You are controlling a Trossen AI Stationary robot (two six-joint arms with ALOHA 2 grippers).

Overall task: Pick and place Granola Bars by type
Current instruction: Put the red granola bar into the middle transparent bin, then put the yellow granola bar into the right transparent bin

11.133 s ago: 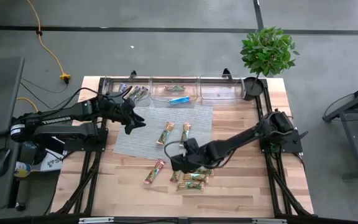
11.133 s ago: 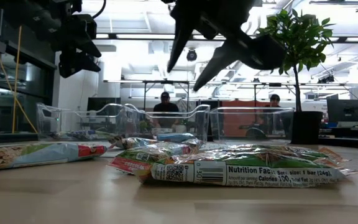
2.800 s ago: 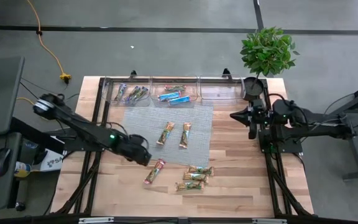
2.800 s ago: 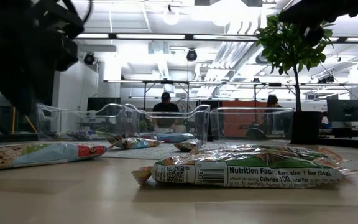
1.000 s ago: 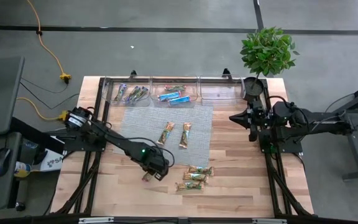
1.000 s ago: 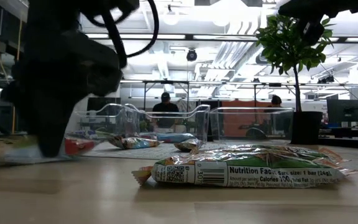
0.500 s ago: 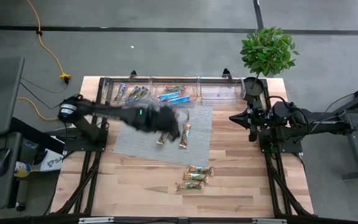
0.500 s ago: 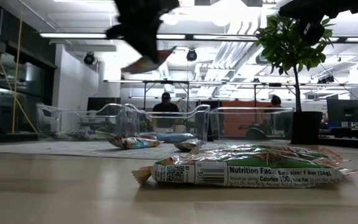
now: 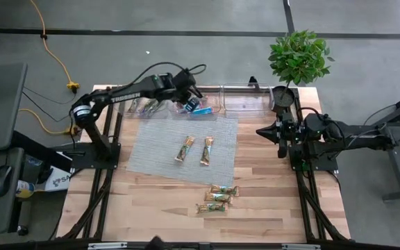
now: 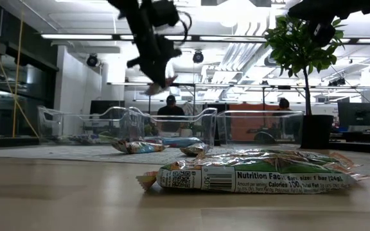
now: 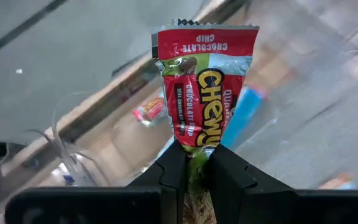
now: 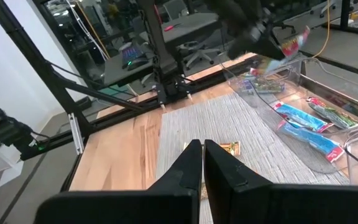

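- Left gripper [image 11: 195, 163] is clamped on a red-and-green chocolate chip granola bar [image 11: 202, 87], carried in the air above the clear bins [image 9: 186, 101] at the table's 12 o'clock edge
- Right gripper [image 12: 202, 163] waits at 3 o'clock, fingers pressed together and empty
- Step in hand, as I judge it: the carry to a bin by type
- Bins hold blue bars [image 9: 200, 109] in the middle one and mixed wrappers at 11 o'clock
- Two bars [image 9: 196, 149] lie on the grey mat [image 9: 151, 153]; more bars [image 9: 217, 198] sit toward 6 o'clock
- Next: settle over the bin that matches, lower, then let go
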